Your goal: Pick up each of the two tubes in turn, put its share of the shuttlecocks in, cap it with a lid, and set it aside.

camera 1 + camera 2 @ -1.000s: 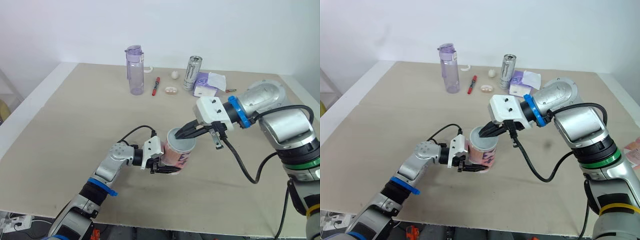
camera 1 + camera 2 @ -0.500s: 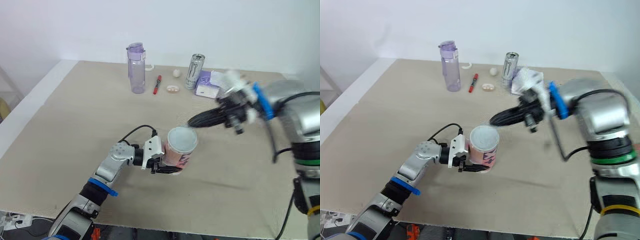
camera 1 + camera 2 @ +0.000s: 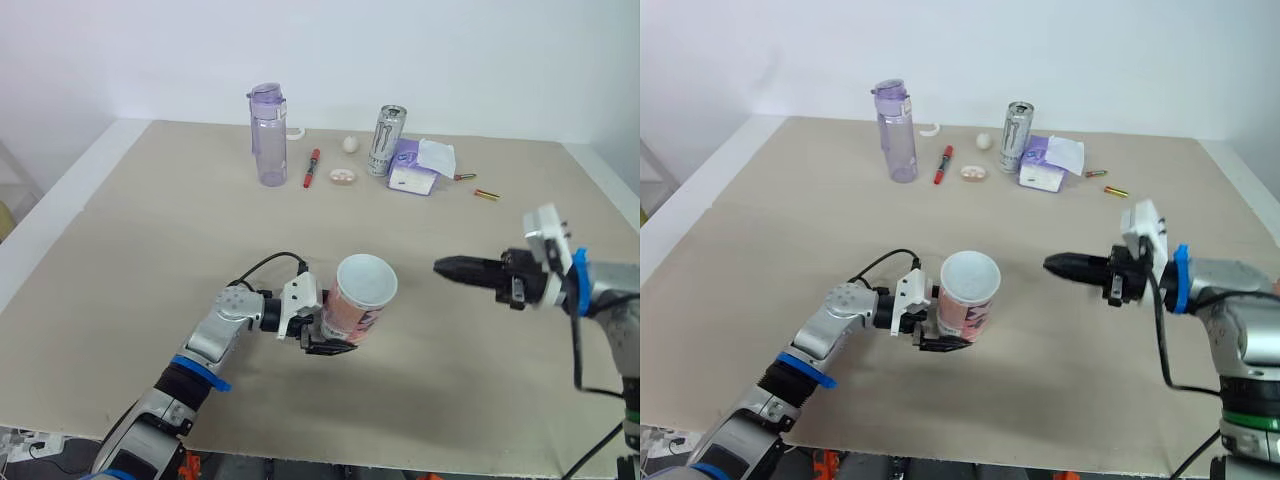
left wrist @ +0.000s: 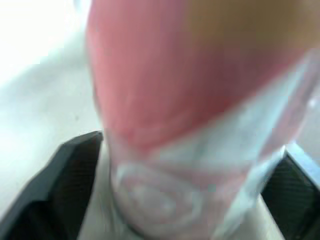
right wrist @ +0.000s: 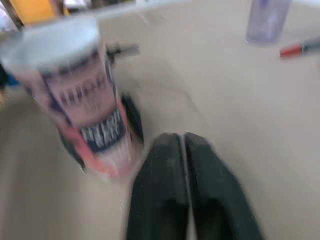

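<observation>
A short pink printed tube (image 3: 352,312) stands slightly tilted near the table's middle, and a white lid (image 3: 366,281) covers its top. My left gripper (image 3: 333,338) is opening around the tube's lower part. In the left wrist view the tube (image 4: 200,120) sits between the black fingers (image 4: 70,170). My right gripper (image 3: 447,268) hovers to the right of the tube, apart from it, with its fingers pressed together and nothing in them. In the right wrist view the shut fingertips (image 5: 170,150) point toward the tube (image 5: 87,105).
At the table's far side stand a purple water bottle (image 3: 269,135) and a drink can (image 3: 384,142). Beside them lie a red pen (image 3: 311,170), a small white ball (image 3: 349,144) and a purple tissue pack (image 3: 418,166). The table's front edge (image 3: 330,455) runs well in front of the tube.
My right gripper has drawn back from the tube's top and now sits well to its right. The left gripper has opened wider around the tube.
</observation>
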